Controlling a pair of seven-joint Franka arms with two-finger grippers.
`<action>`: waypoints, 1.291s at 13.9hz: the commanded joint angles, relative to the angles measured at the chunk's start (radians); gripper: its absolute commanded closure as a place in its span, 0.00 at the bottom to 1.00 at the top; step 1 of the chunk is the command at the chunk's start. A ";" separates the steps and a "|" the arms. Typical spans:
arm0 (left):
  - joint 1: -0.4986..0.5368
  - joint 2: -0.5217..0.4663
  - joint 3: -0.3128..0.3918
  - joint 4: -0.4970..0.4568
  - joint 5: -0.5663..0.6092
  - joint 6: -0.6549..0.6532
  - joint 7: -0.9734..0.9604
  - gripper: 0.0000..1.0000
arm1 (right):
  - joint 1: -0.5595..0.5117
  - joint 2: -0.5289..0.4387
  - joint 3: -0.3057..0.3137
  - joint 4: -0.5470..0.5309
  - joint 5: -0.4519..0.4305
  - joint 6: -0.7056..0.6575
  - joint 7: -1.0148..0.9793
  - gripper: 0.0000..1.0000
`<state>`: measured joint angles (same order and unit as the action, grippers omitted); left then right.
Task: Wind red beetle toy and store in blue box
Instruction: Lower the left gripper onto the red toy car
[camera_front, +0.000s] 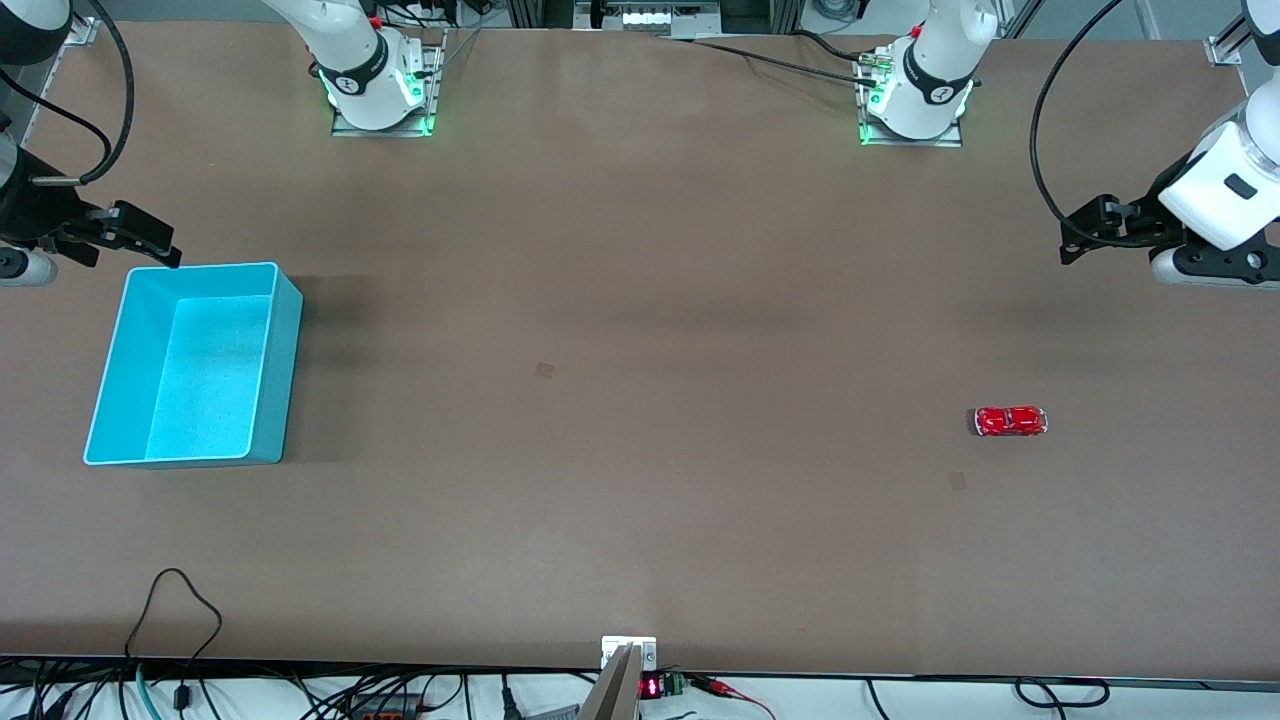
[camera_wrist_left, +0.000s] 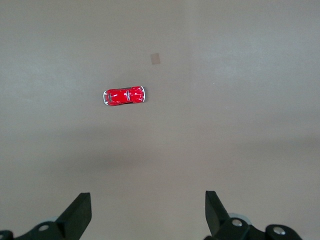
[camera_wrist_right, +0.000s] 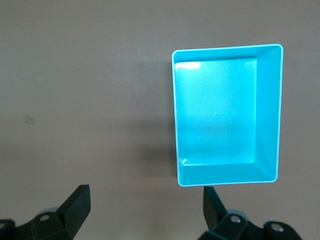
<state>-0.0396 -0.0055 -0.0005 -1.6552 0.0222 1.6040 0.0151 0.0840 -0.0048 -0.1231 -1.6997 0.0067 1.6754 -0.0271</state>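
On the tabletop: two task items, well apart, at different ends.
Tabletop (camera_front: 640, 300): brown, flat, carrying both items.
Red beetle toy (camera_front: 1011, 421): tiny glossy car resting on its wheels on bare tabletop toward the left arm's end; untouched, nothing beside it except a faint square mark (camera_front: 958, 481) a little nearer the front camera.
Blue box (camera_front: 275, 380): open-topped bin toward the right arm's end; nothing lies inside it.
Left claw (camera_front: 1085, 235): released, fingers spread wide, holding nothing; hangs above bare tabletop at the left arm's end, with the toy in its wrist view but well clear of the fingertips (camera_wrist_left: 80, 207).
Right claw (camera_front: 140, 238): released, fingers apart, holding nothing; hangs high above the tabletop.
Progress: none visible; judged to be the very start.
Outstanding: pick up the toy, wind it, carry it across the tabletop, place it in the box.
Likely next: the left arm descends on the toy, being the closer one.
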 joint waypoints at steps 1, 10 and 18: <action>-0.013 -0.007 0.010 0.015 0.004 -0.024 -0.001 0.00 | 0.005 0.008 0.000 0.025 -0.011 -0.017 0.001 0.00; -0.020 0.019 -0.007 0.014 0.002 -0.159 0.002 0.00 | 0.005 0.008 0.000 0.025 -0.010 -0.016 0.003 0.00; 0.038 0.145 -0.016 -0.003 0.016 -0.053 0.435 0.00 | 0.005 0.008 0.000 0.025 -0.010 -0.016 0.003 0.00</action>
<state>-0.0310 0.1068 -0.0138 -1.6672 0.0224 1.5107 0.2956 0.0842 -0.0048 -0.1224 -1.6990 0.0067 1.6754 -0.0271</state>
